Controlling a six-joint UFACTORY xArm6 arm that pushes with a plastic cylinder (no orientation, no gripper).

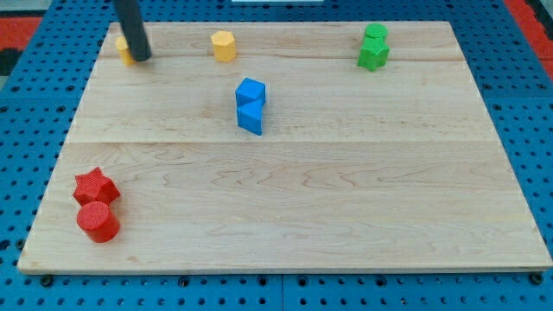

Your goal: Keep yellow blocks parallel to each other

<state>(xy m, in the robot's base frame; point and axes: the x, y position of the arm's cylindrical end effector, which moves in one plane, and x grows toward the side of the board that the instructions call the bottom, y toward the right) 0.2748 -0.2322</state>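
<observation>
1. While my tip [141, 57] sits at the board's [302, 225] top-left, holding nothing, it touches one yellow block [125, 52], mostly hidden behind the rod.
2. Second yellow block [224, 46] lies to its right, near the top edge.
3. Bare board separates them.

Only 1 part of the arm shows: a straight dark rod [131, 30], nearly black, round in section like a plain cylinder. Its surface is smooth and matte, with a faint paler sheen down one side. No cables, screws or markings can be made out on it. The rod keeps an even thickness down to my tip [140, 58], which ends blunt and flat.
</observation>
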